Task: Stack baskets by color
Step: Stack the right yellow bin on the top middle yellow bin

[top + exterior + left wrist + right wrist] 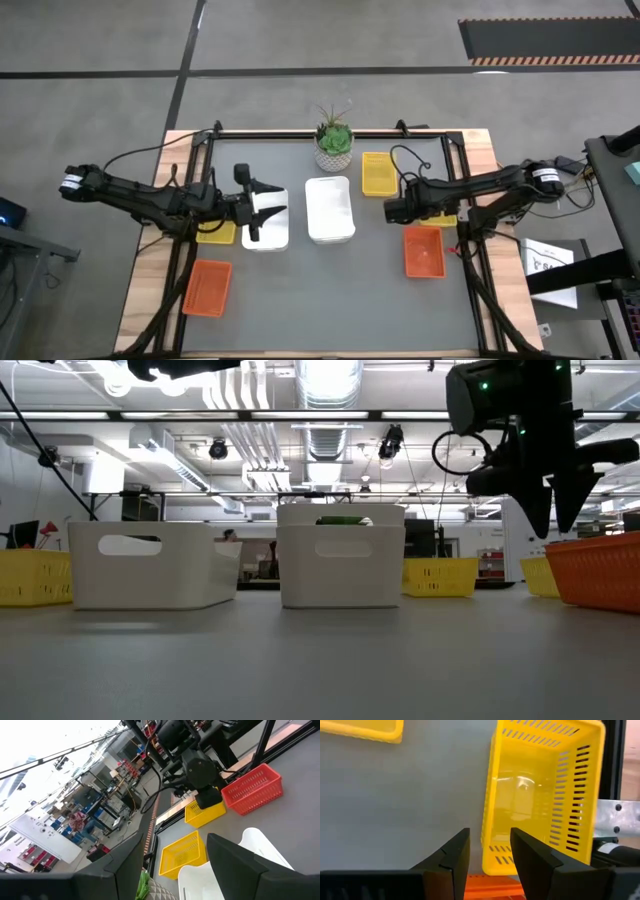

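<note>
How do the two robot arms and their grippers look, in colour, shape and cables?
Both arms are black, slim and jointed. Each has a white band with dark marking near its outer end, and black cables run along them. The left gripper has two dark, flat, tapering fingers. The right gripper has the same wedge-shaped black fingers. In the low view, small green lights glow on one arm's housing.

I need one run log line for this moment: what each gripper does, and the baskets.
left gripper: open, above white basket | right gripper: open, empty, by yellow basket | baskets: two white ones stacked
</note>
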`<state>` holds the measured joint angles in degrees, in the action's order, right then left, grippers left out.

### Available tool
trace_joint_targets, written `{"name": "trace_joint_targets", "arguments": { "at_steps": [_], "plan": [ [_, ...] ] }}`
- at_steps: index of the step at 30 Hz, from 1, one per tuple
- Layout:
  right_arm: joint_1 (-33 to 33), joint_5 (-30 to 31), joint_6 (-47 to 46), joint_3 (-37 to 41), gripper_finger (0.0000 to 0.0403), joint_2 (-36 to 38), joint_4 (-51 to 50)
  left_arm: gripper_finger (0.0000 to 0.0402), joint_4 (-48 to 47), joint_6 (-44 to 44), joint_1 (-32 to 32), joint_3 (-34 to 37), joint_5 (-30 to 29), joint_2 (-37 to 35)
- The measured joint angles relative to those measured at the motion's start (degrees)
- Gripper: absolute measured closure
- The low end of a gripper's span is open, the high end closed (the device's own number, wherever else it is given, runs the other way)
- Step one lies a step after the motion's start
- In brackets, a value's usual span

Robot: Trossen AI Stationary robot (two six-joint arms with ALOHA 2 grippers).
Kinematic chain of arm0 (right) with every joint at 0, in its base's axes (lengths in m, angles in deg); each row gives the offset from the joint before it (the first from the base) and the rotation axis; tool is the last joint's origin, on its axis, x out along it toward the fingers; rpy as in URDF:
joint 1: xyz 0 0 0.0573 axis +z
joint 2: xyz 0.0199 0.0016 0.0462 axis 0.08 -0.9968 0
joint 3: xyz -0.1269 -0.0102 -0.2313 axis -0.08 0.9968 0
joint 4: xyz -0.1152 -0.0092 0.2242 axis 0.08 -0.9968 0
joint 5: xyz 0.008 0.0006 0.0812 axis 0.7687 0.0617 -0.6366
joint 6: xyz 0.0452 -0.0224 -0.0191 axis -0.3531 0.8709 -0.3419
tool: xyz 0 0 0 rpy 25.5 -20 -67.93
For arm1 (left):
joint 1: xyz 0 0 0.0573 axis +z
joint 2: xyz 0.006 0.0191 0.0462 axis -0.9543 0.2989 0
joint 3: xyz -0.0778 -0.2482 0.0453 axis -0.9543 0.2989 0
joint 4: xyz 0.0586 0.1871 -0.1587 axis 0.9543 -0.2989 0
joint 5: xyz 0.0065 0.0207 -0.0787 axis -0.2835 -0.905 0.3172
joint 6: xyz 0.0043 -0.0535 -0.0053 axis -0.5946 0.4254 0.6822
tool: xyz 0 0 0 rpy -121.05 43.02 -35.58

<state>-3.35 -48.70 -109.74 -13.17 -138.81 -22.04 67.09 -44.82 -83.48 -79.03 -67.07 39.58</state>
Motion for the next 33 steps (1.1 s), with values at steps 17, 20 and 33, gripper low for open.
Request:
{"name": "trace_joint_targets", "arguments": {
  "at_steps": [17, 20, 33],
  "plan": [
    [-0.13, 1.69, 0.43, 0.55, 0.0268, -4.00, 3.19, 0.0201, 0.04, 0.15, 0.00, 0.02, 0.02, 0.02],
    [-0.13, 2.66, 0.45, 0.55, 0.0268, -4.33, 4.08, 0.0201, 0.04, 0.17, 0.00, 0.02, 0.02, 0.02],
    [-0.13, 4.55, -0.60, 2.34, 0.0268, -4.62, 6.17, 0.0201, 0.04, 0.25, 0.00, 0.04, 0.03, 0.02]
  ]
}}
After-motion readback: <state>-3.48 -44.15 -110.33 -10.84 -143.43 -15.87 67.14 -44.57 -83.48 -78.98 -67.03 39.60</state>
